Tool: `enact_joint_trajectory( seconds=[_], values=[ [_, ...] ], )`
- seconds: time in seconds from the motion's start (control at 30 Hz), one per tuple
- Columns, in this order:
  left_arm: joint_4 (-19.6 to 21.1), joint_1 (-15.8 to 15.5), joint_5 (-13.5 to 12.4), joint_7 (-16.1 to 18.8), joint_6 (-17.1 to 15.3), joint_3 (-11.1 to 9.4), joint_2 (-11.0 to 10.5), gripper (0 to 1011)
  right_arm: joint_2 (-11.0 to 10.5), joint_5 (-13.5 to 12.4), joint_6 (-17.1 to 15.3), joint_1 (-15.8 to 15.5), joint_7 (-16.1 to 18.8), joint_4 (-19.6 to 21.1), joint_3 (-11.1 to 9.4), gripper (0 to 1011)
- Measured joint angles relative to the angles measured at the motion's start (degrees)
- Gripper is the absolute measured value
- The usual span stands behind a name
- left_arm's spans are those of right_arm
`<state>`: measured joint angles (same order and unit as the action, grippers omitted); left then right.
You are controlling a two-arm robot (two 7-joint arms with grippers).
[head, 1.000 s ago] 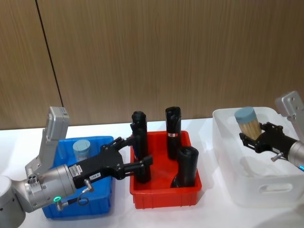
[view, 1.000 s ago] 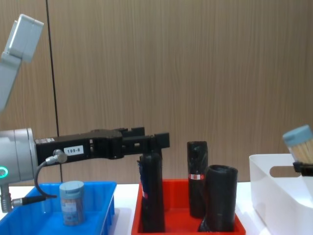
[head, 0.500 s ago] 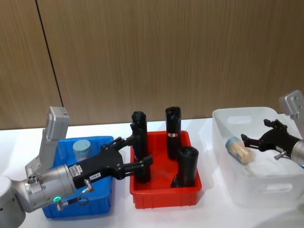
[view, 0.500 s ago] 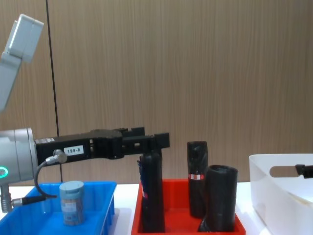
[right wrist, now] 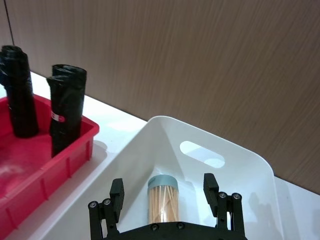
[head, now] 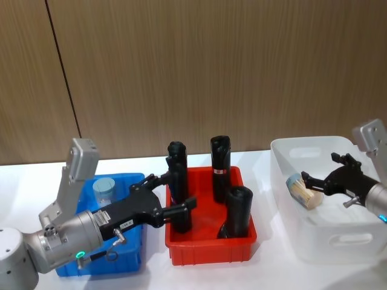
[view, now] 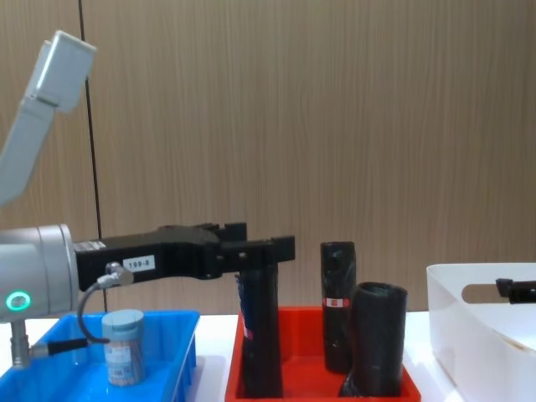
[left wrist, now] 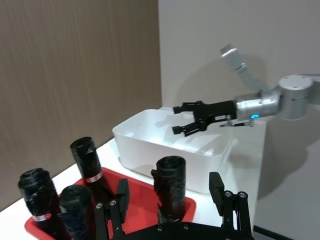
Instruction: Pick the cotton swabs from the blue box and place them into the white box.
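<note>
So my right gripper (head: pixel 318 167) was over the white box (head: pixel 338 241), at the right end of the table (head: pixel 272 272), fingers spread wide with nothing in them. One cotton swab tub (head: pixel 302 189) was down inside the box, lying on its side with the pale lid pointing toward my left. From the right wrist view the tub (right wrist: pixel 161 202) sat between the two fingers of the right gripper (right wrist: pixel 163 185), with a clear gap on each side, so no grip on it. The box wall (right wrist: pixel 250 175) curved around behind it, handle cut-out and all. The left wrist view caught the same gripper (left wrist: pixel 175 120) from far off, poking over the white box (left wrist: pixel 165 155), jaws apart.

My left gripper (head: pixel 175 192) was just hanging there, reaching from over the blue box (head: pixel 134 254) toward the near left corner of the red bin (head: pixel 208 249), also wide open and empty. From the chest view it (view: pixel 264 239) hung above the bins, its tips right by the top of a black roll (view: pixel 260 335).

The other cotton swab tub (head: pixel 104 190) was upright in the blue box, toward the back, lid on. In the chest view that tub (view: pixel 123 345) stood inside the blue box (view: pixel 188 352), well below the arm. Four black rolls (head: pixel 221 166) were in the red bin.
</note>
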<state>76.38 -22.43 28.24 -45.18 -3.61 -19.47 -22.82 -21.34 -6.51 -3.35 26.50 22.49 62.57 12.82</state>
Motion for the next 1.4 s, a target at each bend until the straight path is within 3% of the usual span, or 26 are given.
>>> enact_joint_trajectory(
  seconds=[1.4],
  values=[
    [11.9, 6.2, -11.8, 31.4, 2.0, -4.7, 0.7, 1004, 1.6, -8.2, 1.2, -22.3, -15.2, 31.5, 0.1, 1002]
  ],
)
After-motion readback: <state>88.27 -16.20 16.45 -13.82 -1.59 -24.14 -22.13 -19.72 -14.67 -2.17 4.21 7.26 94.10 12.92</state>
